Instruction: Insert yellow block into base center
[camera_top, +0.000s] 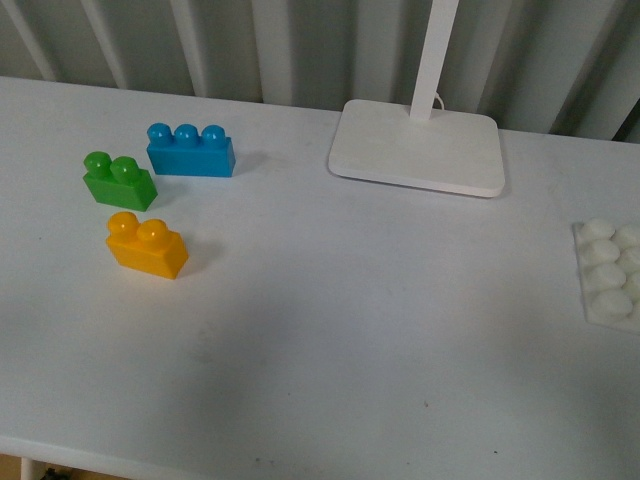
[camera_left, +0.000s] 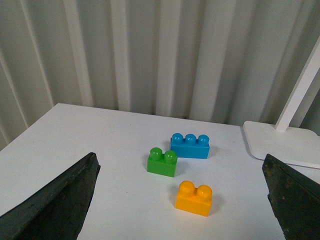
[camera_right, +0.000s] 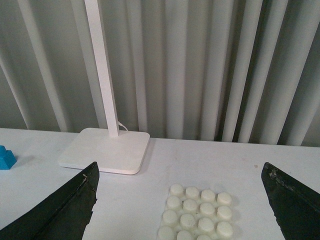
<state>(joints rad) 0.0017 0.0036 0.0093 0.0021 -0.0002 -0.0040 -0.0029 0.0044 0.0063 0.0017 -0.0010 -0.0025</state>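
Observation:
The yellow block (camera_top: 147, 246) lies on the white table at the left, with its two studs up. It also shows in the left wrist view (camera_left: 194, 198), between the wide-apart fingers of my open left gripper (camera_left: 182, 210), which is above and short of it. The white studded base (camera_top: 610, 272) lies at the right edge of the front view, partly cut off. In the right wrist view the base (camera_right: 196, 211) lies between the spread fingers of my open, empty right gripper (camera_right: 180, 210). Neither gripper shows in the front view.
A green two-stud brick (camera_top: 119, 181) and a blue three-stud brick (camera_top: 190, 150) lie just behind the yellow block. A white lamp foot (camera_top: 418, 146) with its upright stem stands at the back centre. A ribbed grey wall runs behind the table.

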